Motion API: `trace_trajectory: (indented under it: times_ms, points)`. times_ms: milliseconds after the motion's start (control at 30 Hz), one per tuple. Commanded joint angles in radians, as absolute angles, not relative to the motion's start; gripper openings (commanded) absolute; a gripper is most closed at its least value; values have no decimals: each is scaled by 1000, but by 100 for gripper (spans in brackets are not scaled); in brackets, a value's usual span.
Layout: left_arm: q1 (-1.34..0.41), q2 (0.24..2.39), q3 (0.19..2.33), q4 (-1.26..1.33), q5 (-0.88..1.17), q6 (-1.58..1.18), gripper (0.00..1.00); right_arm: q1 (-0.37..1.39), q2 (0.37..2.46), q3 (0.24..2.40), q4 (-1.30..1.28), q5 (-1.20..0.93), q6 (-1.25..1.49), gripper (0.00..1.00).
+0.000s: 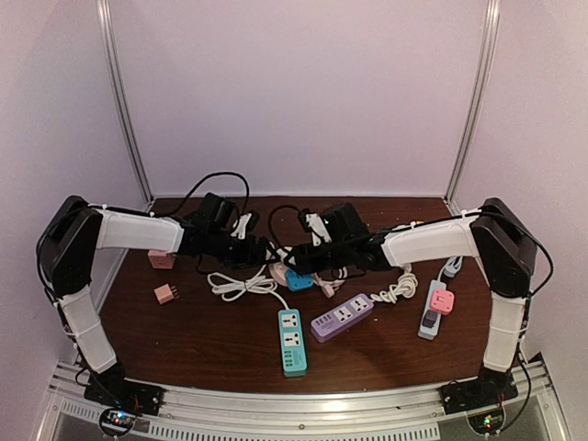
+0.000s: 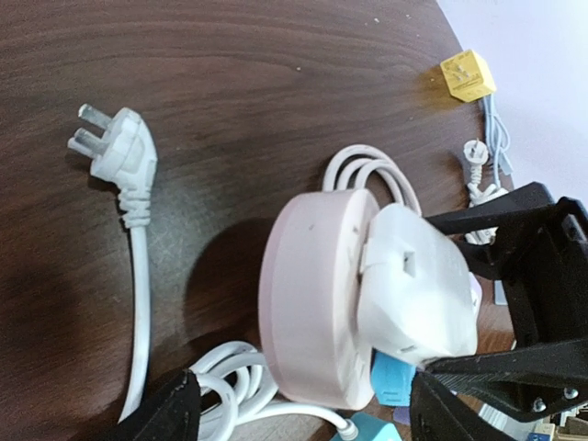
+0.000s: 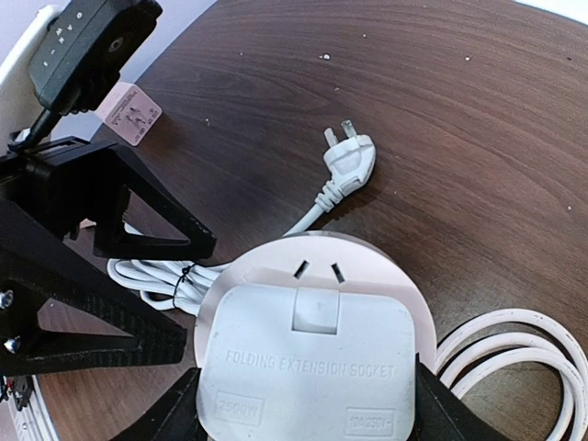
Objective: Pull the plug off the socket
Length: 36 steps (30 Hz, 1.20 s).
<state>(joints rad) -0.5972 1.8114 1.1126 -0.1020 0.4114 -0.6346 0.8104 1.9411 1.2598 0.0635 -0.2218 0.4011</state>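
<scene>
The plug (image 3: 308,367) is pinched by the right gripper (image 3: 303,409); the left gripper (image 2: 303,413) gapes.
It spans the right fingers (image 3: 170,418) lengthwise, back facing them, seated in the socket (image 3: 367,262), which sits edge-on between the left fingers (image 2: 165,409), ungripped.

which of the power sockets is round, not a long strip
The pale pink disc-shaped socket with the white plug in it; the teal strip, purple strip and pink-grey strip are long bars.

Dark wood-grain surface (image 1: 202,344). Carries at lower centre of the top view a teal power strip (image 1: 292,342), with a purple power strip (image 1: 342,317) angled just to its right. Holds a pink-and-grey strip (image 1: 437,308) at right, a pink adapter (image 1: 166,294) at left, a coiled white cable (image 1: 241,285) near centre. Bears a loose white plug (image 2: 115,156), lying flat.
</scene>
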Motion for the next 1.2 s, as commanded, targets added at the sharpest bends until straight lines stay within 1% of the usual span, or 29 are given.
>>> trace_trajectory:
  times_ms: [0, 133, 533, 667, 700, 733, 767, 933, 1000, 1167]
  points:
    - [-587, 1835, 1082, 64, 506, -683, 78, 787, 1891, 1235, 185, -324, 446, 25]
    - [-586, 1851, 1076, 90, 519, -702, 74, 775, 1885, 1219, 215, -351, 478, 25]
    - [-586, 1900, 1070, 166, 543, -768, 52, 771, 1884, 1200, 249, -377, 509, 25]
    - [-584, 1912, 1071, 177, 544, -789, 38, 771, 1885, 1199, 247, -371, 511, 25]
    - [-586, 1915, 1072, 177, 543, -796, 32, 771, 1885, 1199, 246, -368, 511, 25]
    - [-585, 1918, 1073, 177, 541, -803, 28, 772, 1884, 1197, 246, -361, 512, 25]
    - [-585, 1922, 1074, 172, 535, -810, 20, 770, 1882, 1196, 245, -353, 514, 25]
    - [-586, 1936, 1077, 132, 487, -853, 3, 770, 1861, 1176, 253, -299, 524, 25]
    - [-586, 1942, 1078, 113, 467, -867, 0, 771, 1849, 1174, 251, -280, 527, 25]
    - [-586, 1955, 1091, 26, 392, -895, 0, 774, 1817, 1169, 240, -232, 531, 24]
